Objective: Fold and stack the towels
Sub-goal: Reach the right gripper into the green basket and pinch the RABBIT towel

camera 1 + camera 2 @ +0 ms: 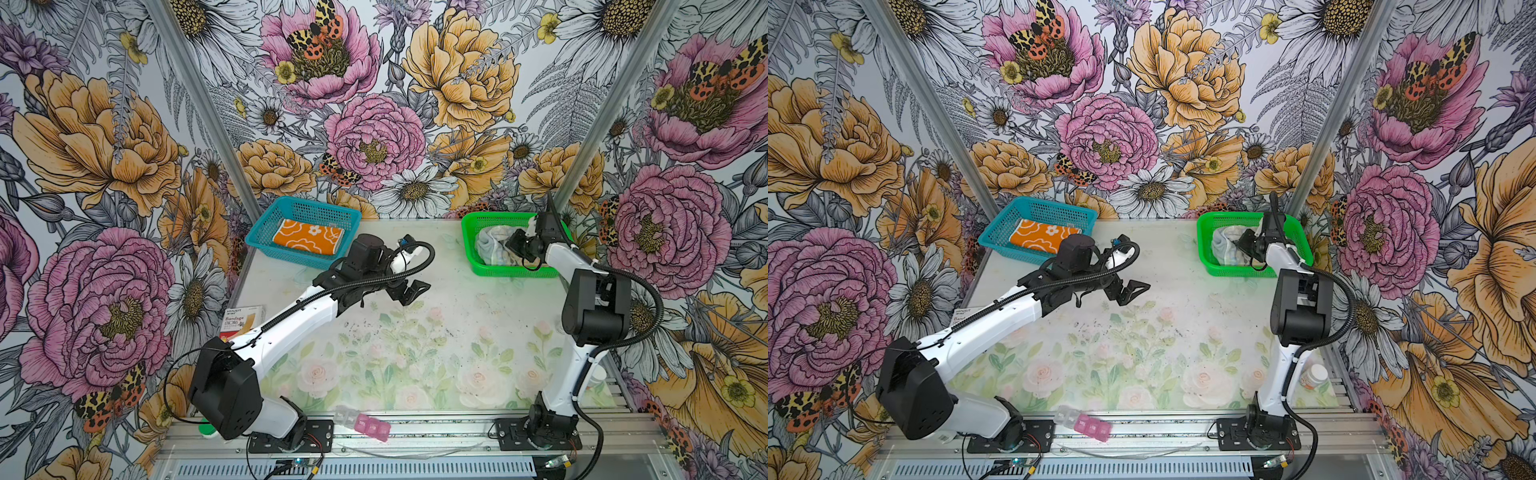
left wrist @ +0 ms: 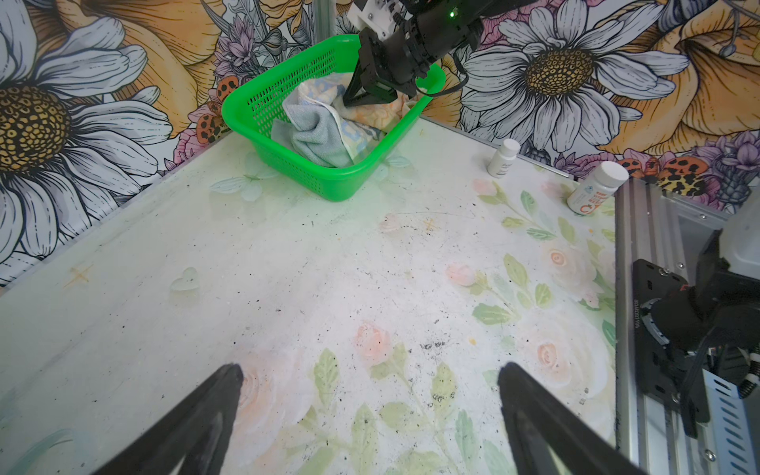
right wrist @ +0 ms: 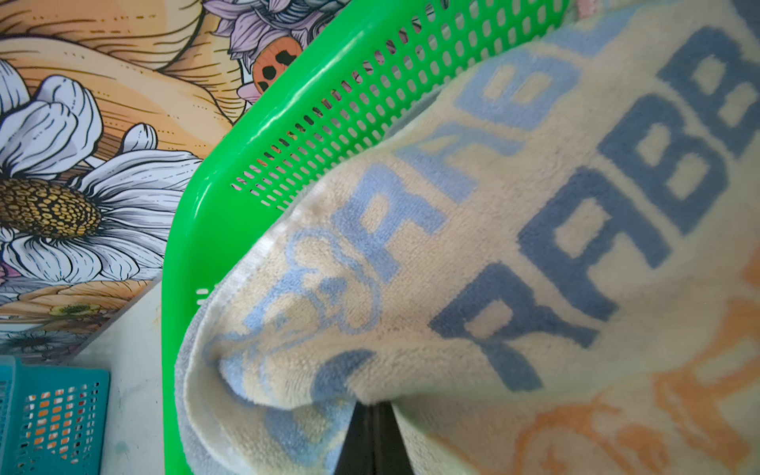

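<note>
Only at right wrist, legibly: RABBIT-lettered towel [image 3: 514, 246].

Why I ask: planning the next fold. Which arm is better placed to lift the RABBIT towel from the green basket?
Right. The right arm reaches into the green basket, jaws shut on the RABBIT towel. The left arm hovers over the table, jaws open, short of the basket.

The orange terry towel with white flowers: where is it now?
The orange towel lies folded in the teal plastic basket, back left of the table in both top views.
</note>
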